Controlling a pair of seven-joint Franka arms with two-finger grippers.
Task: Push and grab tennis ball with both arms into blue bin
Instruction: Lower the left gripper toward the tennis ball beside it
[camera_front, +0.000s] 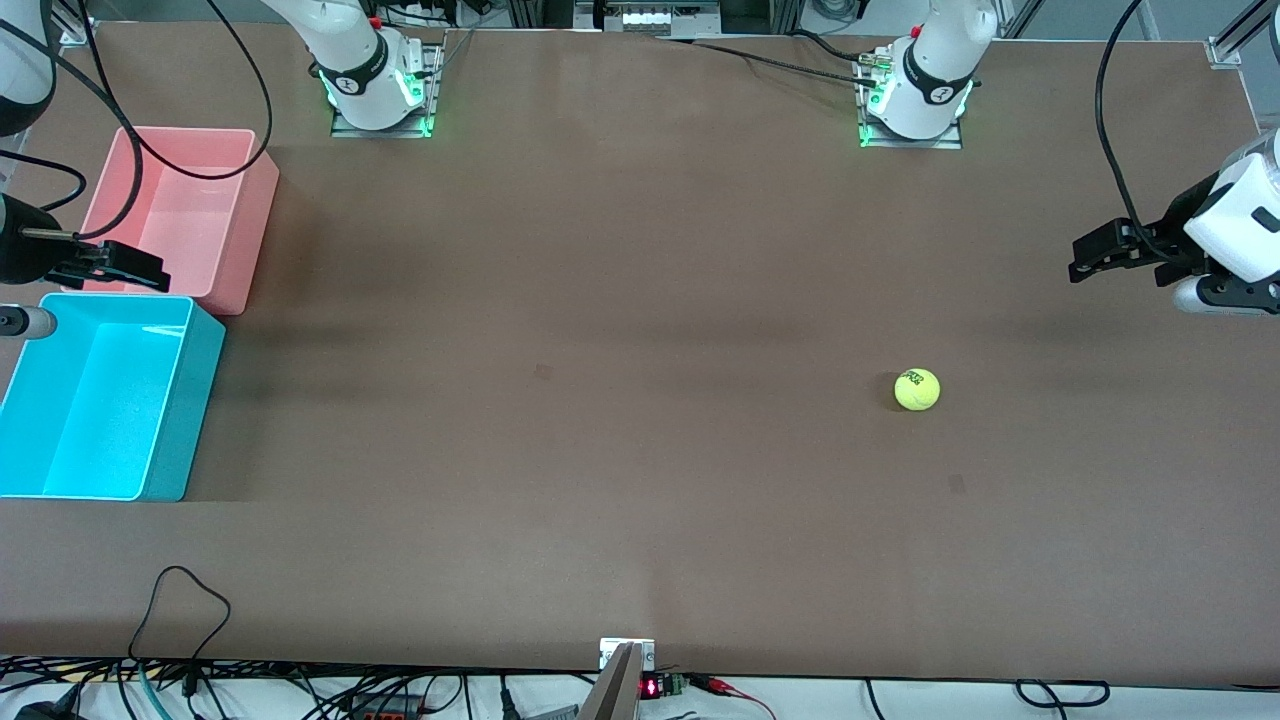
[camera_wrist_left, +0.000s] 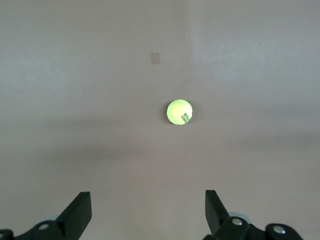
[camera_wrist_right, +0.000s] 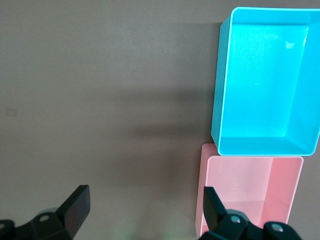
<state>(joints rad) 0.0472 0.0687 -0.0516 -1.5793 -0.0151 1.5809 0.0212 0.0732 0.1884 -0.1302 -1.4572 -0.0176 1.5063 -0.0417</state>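
Note:
The tennis ball (camera_front: 917, 389) lies on the brown table toward the left arm's end, yellow-green with a dark logo. It also shows in the left wrist view (camera_wrist_left: 179, 112), ahead of the fingers. My left gripper (camera_front: 1090, 257) hangs open and empty in the air at the left arm's end of the table, apart from the ball; its open fingers frame bare table (camera_wrist_left: 148, 212). The blue bin (camera_front: 190, 400) stands empty at the right arm's end of the table (camera_wrist_right: 260, 80). My right gripper (camera_front: 135, 267) is open and empty over the pink bin's edge (camera_wrist_right: 145, 210).
A pink bin (camera_front: 180, 215) stands empty beside the blue bin, farther from the front camera, and touches it (camera_wrist_right: 250, 195). Black cables hang over the pink bin. The arm bases (camera_front: 375, 90) (camera_front: 915, 100) stand along the table's back edge.

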